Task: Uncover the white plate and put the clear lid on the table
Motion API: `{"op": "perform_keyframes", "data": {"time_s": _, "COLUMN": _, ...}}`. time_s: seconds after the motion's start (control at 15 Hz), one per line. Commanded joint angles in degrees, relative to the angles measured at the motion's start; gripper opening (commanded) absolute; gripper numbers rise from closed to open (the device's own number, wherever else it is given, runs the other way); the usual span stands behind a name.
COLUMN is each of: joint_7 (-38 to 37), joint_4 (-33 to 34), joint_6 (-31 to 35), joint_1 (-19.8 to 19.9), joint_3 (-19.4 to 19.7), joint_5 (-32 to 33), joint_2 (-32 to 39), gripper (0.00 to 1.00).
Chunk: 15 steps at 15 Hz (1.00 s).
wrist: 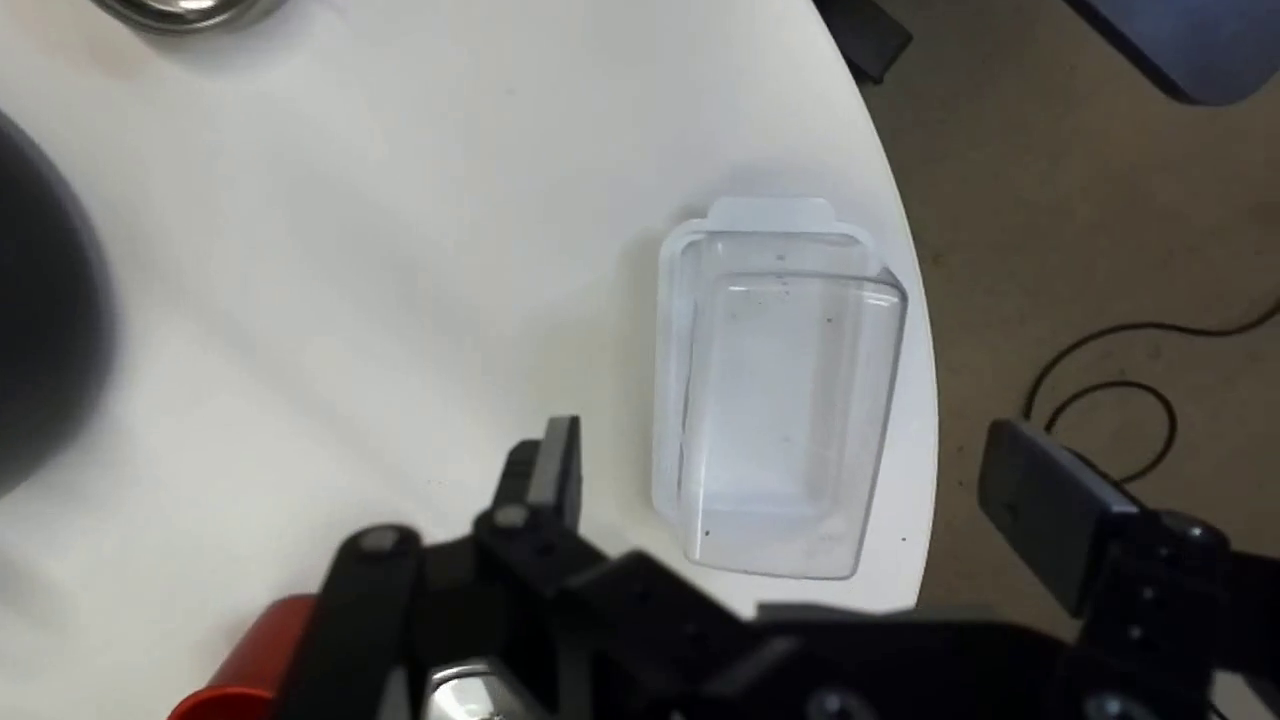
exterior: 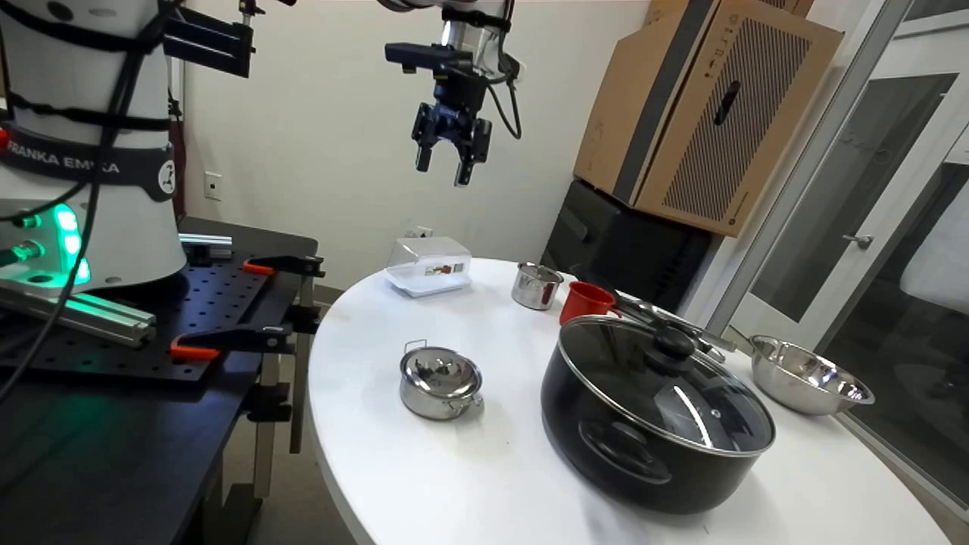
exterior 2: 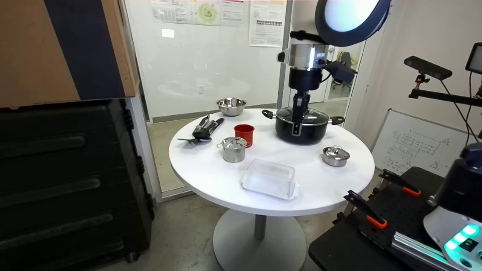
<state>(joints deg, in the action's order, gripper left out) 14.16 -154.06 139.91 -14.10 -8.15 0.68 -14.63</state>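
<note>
Items comprise one round table [exterior 2: 203, 173], one plate [wrist: 770, 213], one clear lid [wrist: 790, 430] and one black pot [exterior: 696, 473]. Also present are two small steel pots [exterior: 440, 386], one mug [exterior 2: 244, 132], one bowl [exterior 2: 231, 108] and two clamps [exterior: 235, 339].

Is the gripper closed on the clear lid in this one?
No, in an exterior view the gripper hangs open in the air, apart from the clear lid.

In the wrist view the round black pot [wrist: 45, 300] is cut off at left, and the blurred black two-fingered gripper [wrist: 784, 452] partly hides the red cylindrical mug [wrist: 258, 645]. Near the edge of the round white table [exterior: 484, 473], the oblong multicoloured label [exterior: 445, 269] on the clear boxy lid [exterior: 430, 249] is too small to read.
</note>
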Motion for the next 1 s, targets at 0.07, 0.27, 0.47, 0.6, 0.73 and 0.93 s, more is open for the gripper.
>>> {"op": "perform_keyframes", "data": {"time_s": 0.07, "joint_7": 2.94, "joint_4": -1.02, "joint_6": 9.21, "joint_1": -0.75, "joint_3": 1.78, "joint_5": -7.91, "joint_2": 5.87, "gripper": 1.0}}
{"op": "perform_keyframes", "data": {"time_s": 0.27, "joint_7": 8.86, "joint_4": -0.42, "joint_6": 12.68, "joint_1": -1.7, "joint_3": 1.5, "joint_5": -13.13, "joint_2": 9.84, "gripper": 1.0}}
{"op": "perform_keyframes", "data": {"time_s": 0.47, "joint_7": 17.41, "joint_4": 1.5, "joint_6": 12.05, "joint_1": -1.99, "joint_3": 0.57, "joint_5": -16.44, "joint_2": 13.73, "gripper": 1.0}}
{"op": "perform_keyframes", "data": {"time_s": 0.6, "joint_7": 21.43, "joint_4": 2.71, "joint_6": 11.35, "joint_1": -1.29, "joint_3": -0.43, "joint_5": -15.94, "joint_2": 15.62, "gripper": 1.0}}
{"op": "perform_keyframes", "data": {"time_s": 0.73, "joint_7": 22.76, "joint_4": 3.78, "joint_6": 11.23, "joint_1": -0.41, "joint_3": -1.34, "joint_5": -14.16, "joint_2": 16.94, "gripper": 1.0}}
{"op": "perform_keyframes", "data": {"time_s": 0.93, "joint_7": 21.85, "joint_4": 4.55, "joint_6": 11.91, "joint_1": 0.37, "joint_3": -2.42, "joint_5": -13.0, "joint_2": 17.71, "gripper": 1.0}}
